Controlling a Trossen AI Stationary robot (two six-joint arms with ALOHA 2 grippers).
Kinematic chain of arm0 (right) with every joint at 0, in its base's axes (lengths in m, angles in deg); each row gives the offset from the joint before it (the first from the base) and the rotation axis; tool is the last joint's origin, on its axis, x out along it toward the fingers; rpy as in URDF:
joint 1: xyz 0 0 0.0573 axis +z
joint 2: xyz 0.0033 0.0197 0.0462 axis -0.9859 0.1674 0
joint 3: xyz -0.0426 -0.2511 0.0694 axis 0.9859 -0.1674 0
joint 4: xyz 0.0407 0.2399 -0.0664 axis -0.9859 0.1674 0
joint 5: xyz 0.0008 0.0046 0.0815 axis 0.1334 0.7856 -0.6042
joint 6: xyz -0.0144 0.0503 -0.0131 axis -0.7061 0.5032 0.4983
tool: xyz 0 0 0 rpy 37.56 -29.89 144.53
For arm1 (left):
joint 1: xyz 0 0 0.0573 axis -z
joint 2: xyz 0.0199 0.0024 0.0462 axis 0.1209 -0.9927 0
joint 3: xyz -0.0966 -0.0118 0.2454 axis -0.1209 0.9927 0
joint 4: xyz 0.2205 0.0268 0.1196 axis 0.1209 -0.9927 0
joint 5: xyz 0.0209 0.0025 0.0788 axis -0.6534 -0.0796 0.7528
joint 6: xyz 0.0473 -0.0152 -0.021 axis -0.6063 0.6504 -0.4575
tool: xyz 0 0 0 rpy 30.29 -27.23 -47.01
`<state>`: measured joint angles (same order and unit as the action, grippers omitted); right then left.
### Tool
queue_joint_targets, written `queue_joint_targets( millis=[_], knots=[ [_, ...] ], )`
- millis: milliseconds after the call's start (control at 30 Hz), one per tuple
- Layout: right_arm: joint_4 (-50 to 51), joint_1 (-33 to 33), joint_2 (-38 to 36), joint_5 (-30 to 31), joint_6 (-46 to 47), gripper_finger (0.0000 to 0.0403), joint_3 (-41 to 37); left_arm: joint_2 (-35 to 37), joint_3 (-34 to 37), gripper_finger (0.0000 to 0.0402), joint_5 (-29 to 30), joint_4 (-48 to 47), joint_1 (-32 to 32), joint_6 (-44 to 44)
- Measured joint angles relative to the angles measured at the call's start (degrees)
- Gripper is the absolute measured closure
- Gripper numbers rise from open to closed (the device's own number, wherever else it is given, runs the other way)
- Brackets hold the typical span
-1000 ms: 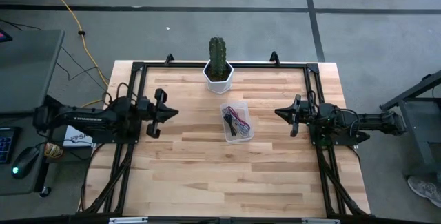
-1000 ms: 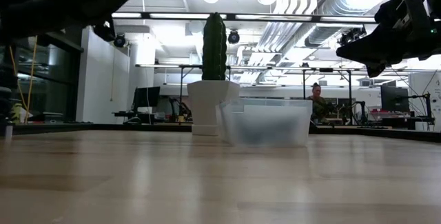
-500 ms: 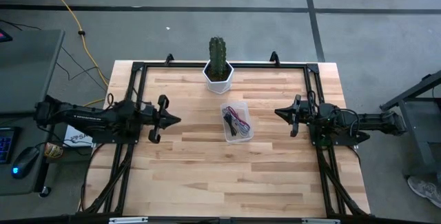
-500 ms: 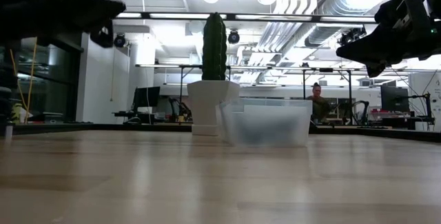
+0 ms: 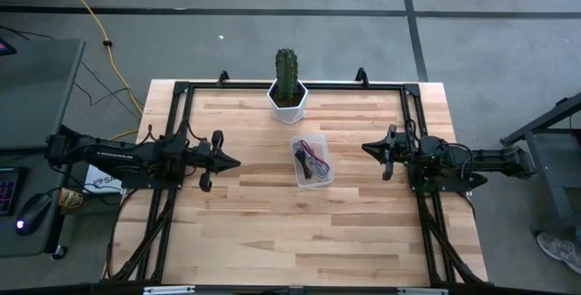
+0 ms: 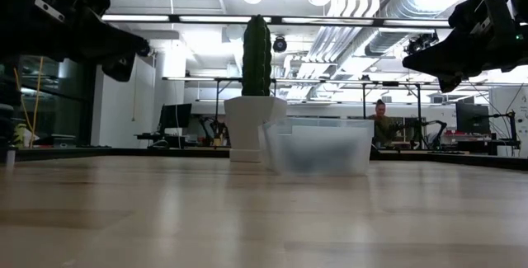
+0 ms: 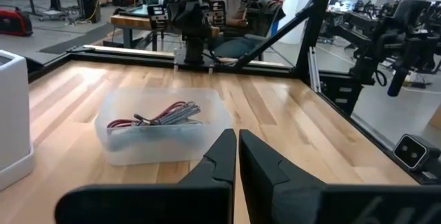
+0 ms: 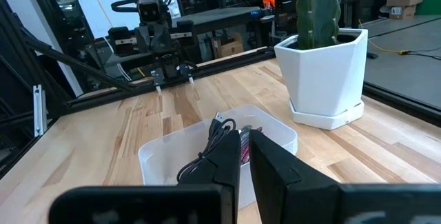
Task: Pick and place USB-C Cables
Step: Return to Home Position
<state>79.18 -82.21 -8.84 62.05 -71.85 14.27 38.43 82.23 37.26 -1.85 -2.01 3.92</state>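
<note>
step: home | cables lie in bin | left gripper left of bin; fingers pressed together, empty | right gripper right of bin; same | tip: pull arms straight back from bin; stay level; keep fingers closed

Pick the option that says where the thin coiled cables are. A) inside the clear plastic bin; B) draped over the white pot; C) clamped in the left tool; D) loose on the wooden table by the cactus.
A: the thin coiled cables lie inside the clear plastic bin, with the left tool and right tool off to either side of it, empty.
</note>
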Motion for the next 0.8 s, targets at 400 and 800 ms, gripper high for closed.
queue_joint_targets(
  millis=[400, 800],
  knots=[
    [0.01, 0.0, 0.02, 0.02, 0.0, 0.0379, 0.0, -0.04, -0.02, 0.0401, 0.13, -5.52, 0.0, 0.02],
    [0.0, -0.02, 0.02, 0.02, 0.0, 0.0379, 0.0, -0.07, -0.02, 0.0401, 0.48, -13.58, -0.02, -0.39]
  ],
)
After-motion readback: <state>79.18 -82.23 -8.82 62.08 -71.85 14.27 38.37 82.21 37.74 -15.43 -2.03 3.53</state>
